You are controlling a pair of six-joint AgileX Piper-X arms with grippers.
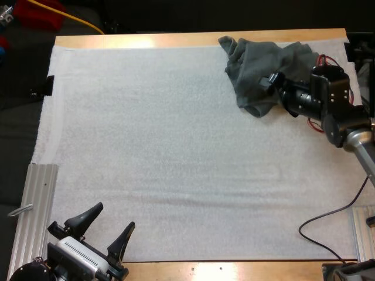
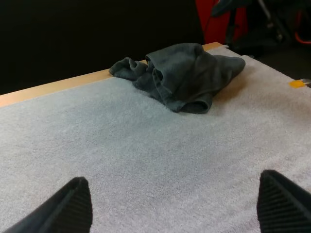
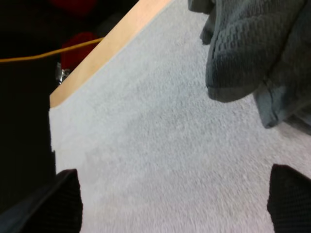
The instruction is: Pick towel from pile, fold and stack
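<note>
Towel [image 1: 258, 70] is lying crumpled at the far right of our worktop's [image 1: 176, 40] mat [image 1: 176, 146]. Our right end effector [image 1: 273, 81] is hovering released at it, and our left end effector [image 1: 112, 218] is resting released near left.

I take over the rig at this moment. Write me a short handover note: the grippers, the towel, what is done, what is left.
Left gripper: open, holding nothing, at the near left corner of the mat.
Right gripper: open, at the towel, not gripping it.
Towel: one, crumpled, at the mat's far right corner.
Done: nothing picked, folded or stacked yet.
Left: grasp the towel, bring it to the open mat, fold it, start the stack.
</note>
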